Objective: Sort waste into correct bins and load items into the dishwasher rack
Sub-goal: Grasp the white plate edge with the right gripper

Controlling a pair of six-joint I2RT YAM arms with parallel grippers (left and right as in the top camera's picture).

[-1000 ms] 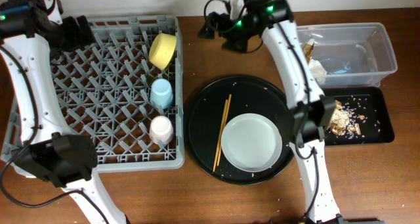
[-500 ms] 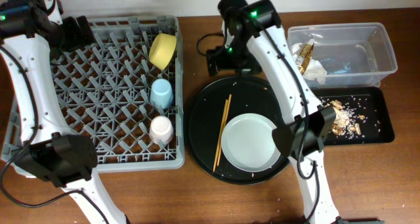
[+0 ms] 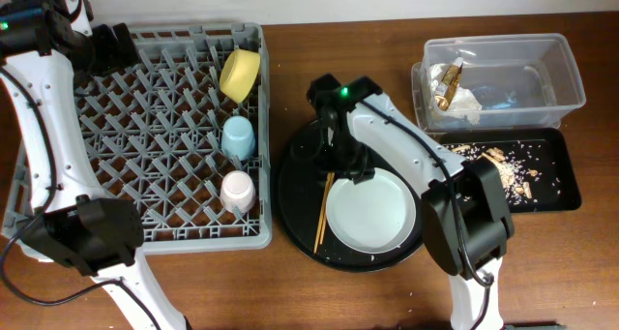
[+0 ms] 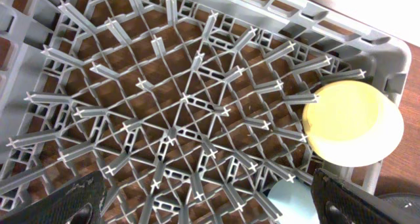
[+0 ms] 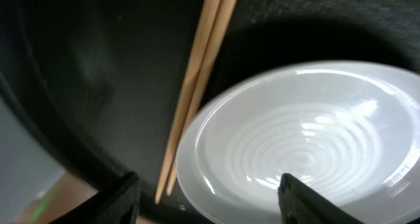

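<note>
Seen from above, the grey rack [image 3: 145,127] fills the left of the table [image 3: 290,291]. It already holds the yellow bowl [image 3: 240,75], propped on edge between pegs near its far right corner, with the blue cup [image 3: 237,136] and the pink cup [image 3: 237,190] set among the pegs below it along the right side; the pegs look to be what keeps each piece from sliding. The left gripper [image 4: 216,204] hangs over the rack's empty cells with its fingers spread wide and nothing between them, apparently parked clear of the work. In the middle lies the round tray [image 3: 300,175], carrying the white plate [image 3: 370,211] and, just beside the plate's left rim, the chopsticks [image 3: 325,209] lying together as a pair. The right gripper [image 5: 213,201] is low over that spot, fingers apart and empty, with the chopsticks and the near rim of the plate between and ahead of them. That suggests it is lining up to pick up one or the other; which one cannot be told. At the far right, the clear tub [image 3: 503,40] holds the napkins [image 3: 468,100] and the wrapper [image 3: 447,83], and the shallow black tray [image 3: 561,175] in front of it holds the crumbs [image 3: 508,170], so the waste looks sorted and only the plate and chopsticks await loading.
</note>
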